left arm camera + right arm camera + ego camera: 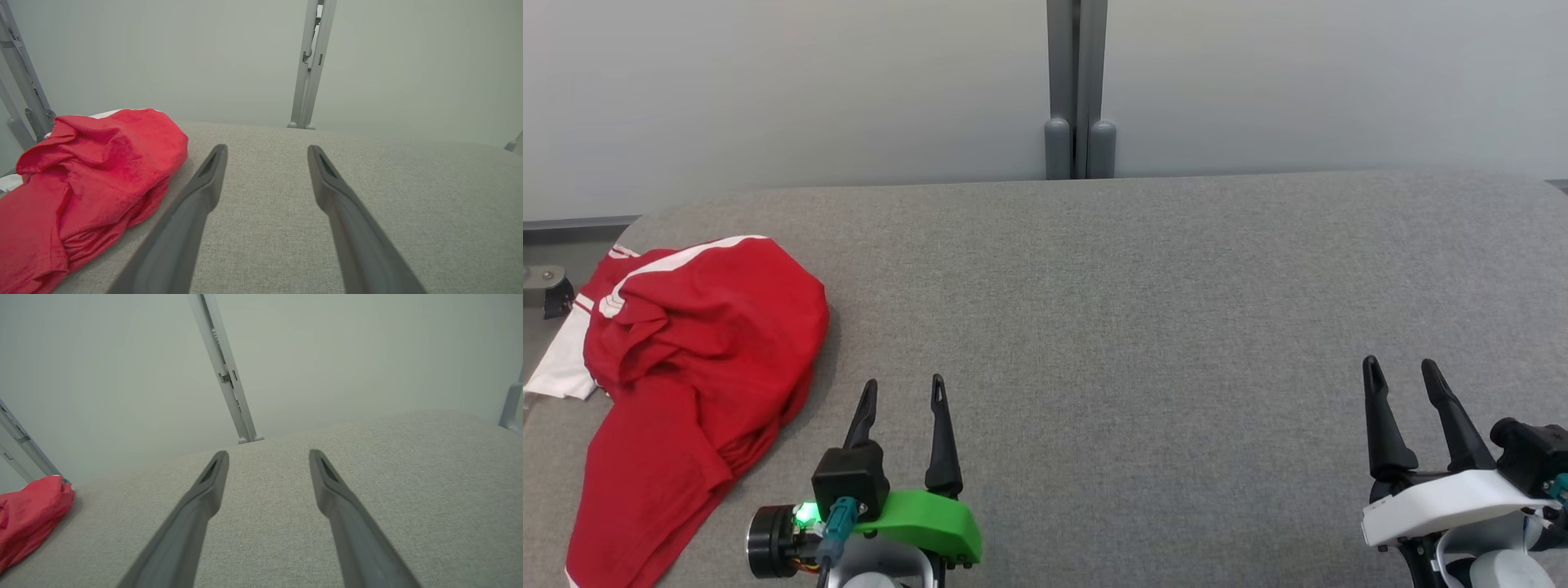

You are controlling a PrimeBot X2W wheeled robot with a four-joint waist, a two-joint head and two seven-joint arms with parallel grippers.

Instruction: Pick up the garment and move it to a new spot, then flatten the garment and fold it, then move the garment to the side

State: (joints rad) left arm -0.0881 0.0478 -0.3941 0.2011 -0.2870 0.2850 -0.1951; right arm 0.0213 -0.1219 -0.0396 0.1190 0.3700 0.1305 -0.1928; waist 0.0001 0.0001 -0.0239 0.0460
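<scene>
My left gripper (905, 381), fingers apart and empty, is near the table's (1135, 269) front edge. My right gripper (1400, 363), likewise spread, is well apart to its right. The crumpled red garment (694, 343) lies just left of my left gripper, its long axis running near to far. I judge the left arm nearer.

Head high, wrists low; shared garment (694, 343)

Garment (694, 367) at left edge of table (1135, 327), left hand (905, 381) near it, right hand (1400, 363) far right
</scene>
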